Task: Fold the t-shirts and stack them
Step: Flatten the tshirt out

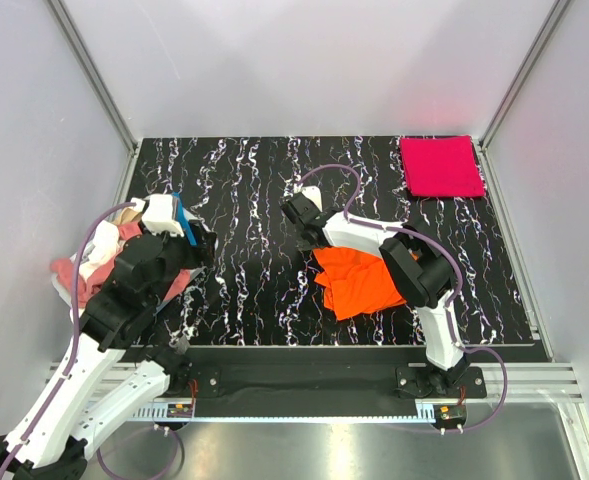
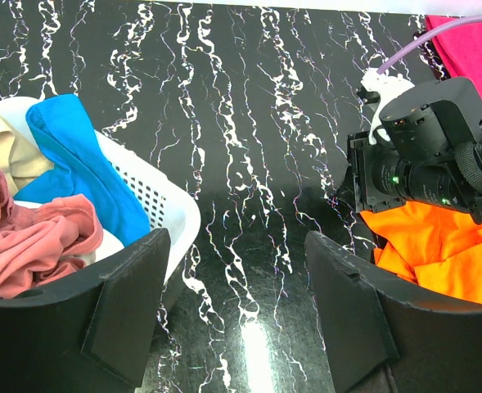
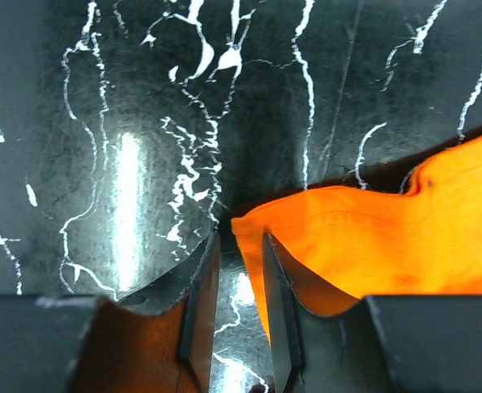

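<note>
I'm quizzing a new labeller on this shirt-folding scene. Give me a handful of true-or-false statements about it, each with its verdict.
1. A pink shirt lies folded at the far right corner of the table. True.
2. A blue shirt lies in the basket. True.
3. The left claw holds the blue shirt. False: it is open and holds nothing.
4. The orange shirt is in the basket. False: it lies on the table under the right arm.
5. The right claw has its fingertips at a corner of the orange shirt. True.
</note>
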{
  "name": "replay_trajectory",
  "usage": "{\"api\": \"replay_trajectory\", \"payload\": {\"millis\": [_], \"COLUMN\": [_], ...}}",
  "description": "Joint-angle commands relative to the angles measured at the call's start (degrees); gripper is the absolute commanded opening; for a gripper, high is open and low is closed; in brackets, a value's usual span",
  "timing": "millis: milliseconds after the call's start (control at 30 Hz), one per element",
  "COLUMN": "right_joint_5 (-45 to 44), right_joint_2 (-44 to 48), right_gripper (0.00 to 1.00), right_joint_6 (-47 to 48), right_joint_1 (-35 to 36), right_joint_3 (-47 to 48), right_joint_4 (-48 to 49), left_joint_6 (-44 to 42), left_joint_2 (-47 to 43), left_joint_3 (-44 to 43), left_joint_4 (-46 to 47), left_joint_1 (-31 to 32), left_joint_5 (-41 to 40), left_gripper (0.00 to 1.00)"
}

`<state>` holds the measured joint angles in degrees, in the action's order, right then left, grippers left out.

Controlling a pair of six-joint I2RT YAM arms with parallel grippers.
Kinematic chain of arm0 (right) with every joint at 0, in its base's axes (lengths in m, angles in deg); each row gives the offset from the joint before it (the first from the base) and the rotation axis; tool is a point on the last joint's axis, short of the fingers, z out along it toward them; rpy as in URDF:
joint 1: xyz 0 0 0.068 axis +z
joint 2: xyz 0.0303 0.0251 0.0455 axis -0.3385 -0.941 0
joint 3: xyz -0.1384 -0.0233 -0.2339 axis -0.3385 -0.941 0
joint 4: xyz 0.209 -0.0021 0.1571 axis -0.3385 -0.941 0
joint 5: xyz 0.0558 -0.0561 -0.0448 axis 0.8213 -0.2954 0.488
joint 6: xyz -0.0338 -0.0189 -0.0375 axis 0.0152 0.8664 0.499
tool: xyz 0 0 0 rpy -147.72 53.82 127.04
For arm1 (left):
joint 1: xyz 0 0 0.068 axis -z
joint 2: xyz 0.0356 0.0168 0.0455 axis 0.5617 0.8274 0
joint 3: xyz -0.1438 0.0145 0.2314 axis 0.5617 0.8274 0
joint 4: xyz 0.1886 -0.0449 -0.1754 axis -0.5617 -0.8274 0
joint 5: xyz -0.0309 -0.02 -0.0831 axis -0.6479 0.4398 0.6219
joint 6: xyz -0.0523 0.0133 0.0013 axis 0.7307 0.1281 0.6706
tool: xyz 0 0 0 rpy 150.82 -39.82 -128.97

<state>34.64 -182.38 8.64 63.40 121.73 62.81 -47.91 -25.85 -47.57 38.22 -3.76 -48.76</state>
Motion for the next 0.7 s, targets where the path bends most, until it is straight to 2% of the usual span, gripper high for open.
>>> {"api": "replay_trajectory", "payload": {"millis": [0,267,500,567,667], "right_joint_5": [-4.56,-4.12,-1.92,-0.96,-0.43], "right_joint_2": [-0.69,0.36,-2.79,-3.76,-4.56], "right_gripper": [0.34,0.35,0.36,0.30,0.15], "right_joint_6": [0.00,0.45,-1.13,-2.01,-2.72], "right_joint_1": [0.42,0.42,0.33,0.42,0.42], "right_joint_3": [0.63,1.95,1.69,1.43,0.55], "right_joint_4": [-1.34,-1.87,-1.87,-1.95,-2.04], "left_joint_6": [-0.15,0.11,0.11,0.03,0.03], "left_joint_2": [0.31,0.57,0.57,0.48,0.57], "left_joint_3": [0.00,0.00,0.00,0.09,0.09], "left_joint_4": [3.33,3.33,3.33,3.33,3.33], "left_joint_1": [-0.44,-1.06,-1.41,-1.50,-1.50], "left_joint_5": [-0.52,-0.17,0.18,0.18,0.09], "left_gripper": [0.72,0.72,0.73,0.73,0.72]}}
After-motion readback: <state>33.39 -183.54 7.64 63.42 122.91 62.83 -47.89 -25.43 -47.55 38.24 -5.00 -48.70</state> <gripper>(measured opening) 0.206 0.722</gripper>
